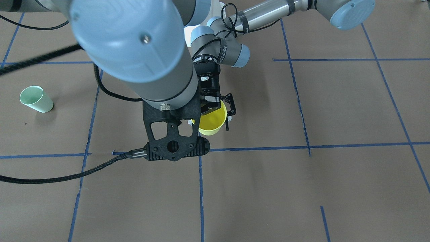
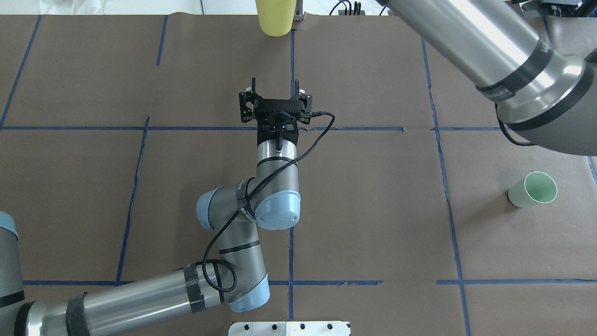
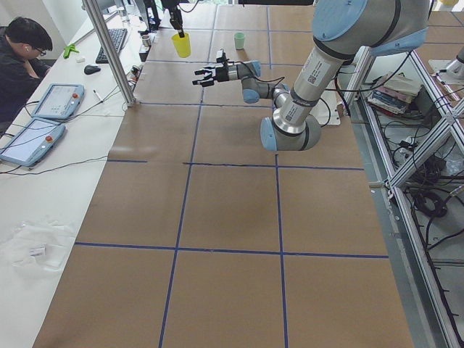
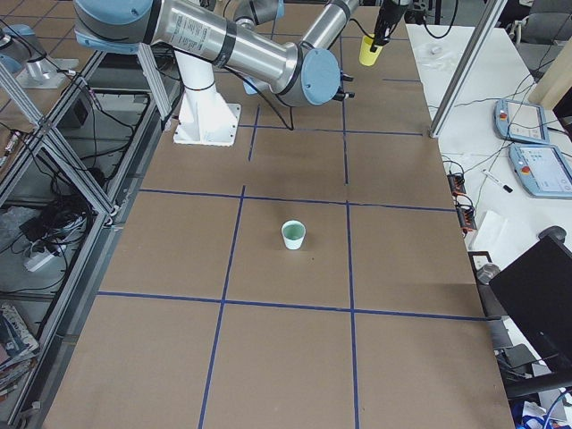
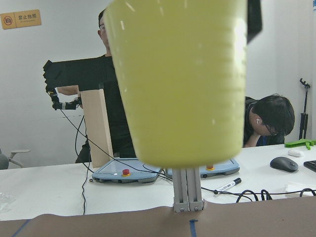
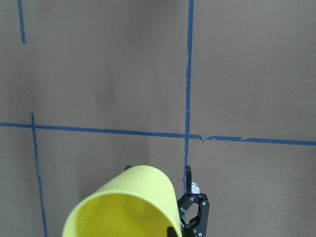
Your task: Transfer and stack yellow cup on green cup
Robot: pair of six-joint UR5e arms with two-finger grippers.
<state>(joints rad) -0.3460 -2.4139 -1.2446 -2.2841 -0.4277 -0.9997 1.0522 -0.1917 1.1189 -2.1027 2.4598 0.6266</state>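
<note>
Now grips small bright yellow tapered smooth-walled cup (image 1: 211, 121) at rim from above with right gripper (image 3: 177, 27), clear above brown paper-covered table (image 2: 373, 210). Points left gripper (image 2: 275, 85), spread open and empty, level, below raised cup. Shows small pale mint-green tapered cup (image 2: 533, 189) upright on table, well apart, robot's right side. Probably light, thin, slippery, crushable; calls for gentle rim pinch, no mid-wall squeeze.
</note>
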